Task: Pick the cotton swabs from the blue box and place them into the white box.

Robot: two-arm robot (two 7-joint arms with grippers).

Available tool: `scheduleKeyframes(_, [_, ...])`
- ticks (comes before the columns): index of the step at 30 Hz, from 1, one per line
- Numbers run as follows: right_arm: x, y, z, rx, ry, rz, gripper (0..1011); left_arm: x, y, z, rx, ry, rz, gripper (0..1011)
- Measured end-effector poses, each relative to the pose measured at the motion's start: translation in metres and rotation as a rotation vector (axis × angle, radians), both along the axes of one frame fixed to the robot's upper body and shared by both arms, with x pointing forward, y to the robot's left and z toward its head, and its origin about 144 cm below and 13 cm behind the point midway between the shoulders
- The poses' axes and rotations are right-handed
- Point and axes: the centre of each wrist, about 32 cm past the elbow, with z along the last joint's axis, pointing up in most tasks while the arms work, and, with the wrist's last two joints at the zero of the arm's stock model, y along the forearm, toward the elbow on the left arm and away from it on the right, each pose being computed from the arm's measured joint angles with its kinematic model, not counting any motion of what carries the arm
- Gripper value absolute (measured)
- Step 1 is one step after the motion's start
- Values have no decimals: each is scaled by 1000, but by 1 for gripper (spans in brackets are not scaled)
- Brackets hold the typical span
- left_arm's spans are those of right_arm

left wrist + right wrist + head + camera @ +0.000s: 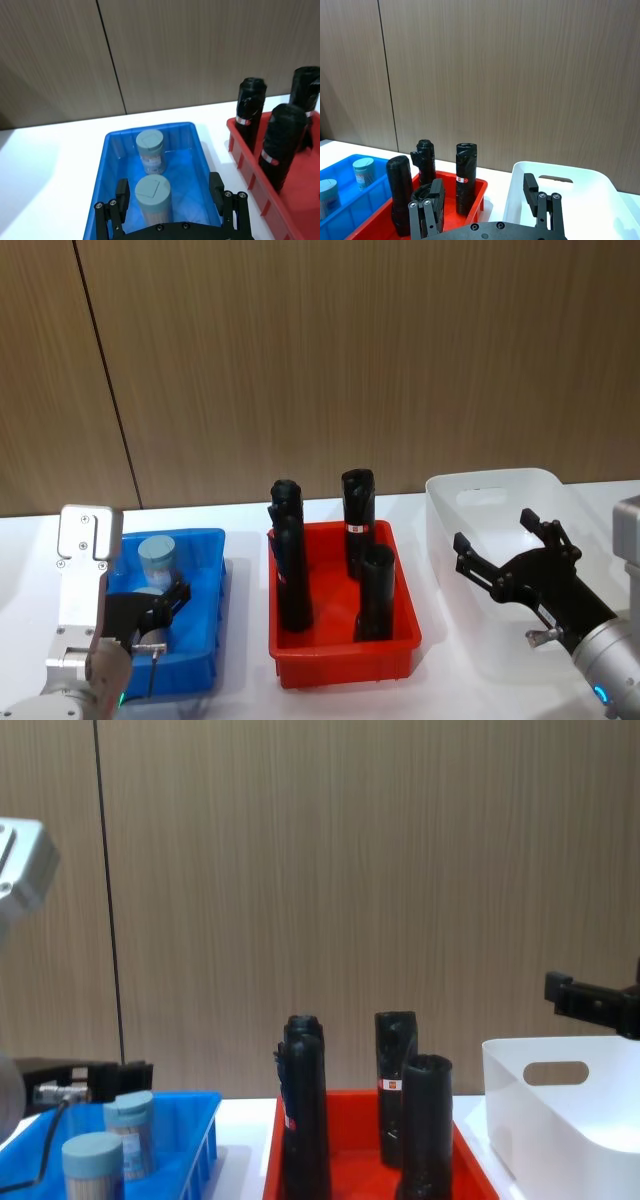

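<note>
Two cotton swabs jars with pale blue lids stand in the blue box (112, 150): a far jar (150, 149) and a near jar (152, 196). My left gripper (169, 192) hangs open just above the box, its fingers on either side of the near jar with gaps left and right. In the head view the far jar (156, 558) shows behind the left gripper (165, 605). My right gripper (505, 550) is open in the air over the white box (500, 485), with nothing between its fingers. From the chest, both jars (130, 1130) stand low at the left.
Between the two boxes sits a red tray (345, 650) holding four tall black cylinders (290, 560). They rise well above the tray's rim. A wooden wall closes the back of the white table (245, 520).
</note>
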Motion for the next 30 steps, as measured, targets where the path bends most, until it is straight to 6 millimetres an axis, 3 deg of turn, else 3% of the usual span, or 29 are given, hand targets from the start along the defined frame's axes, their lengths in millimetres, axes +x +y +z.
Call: scheduleKeyframes(30, [0,0,0,0,0,0,1002,45,18,-19,-2,179,37,1004])
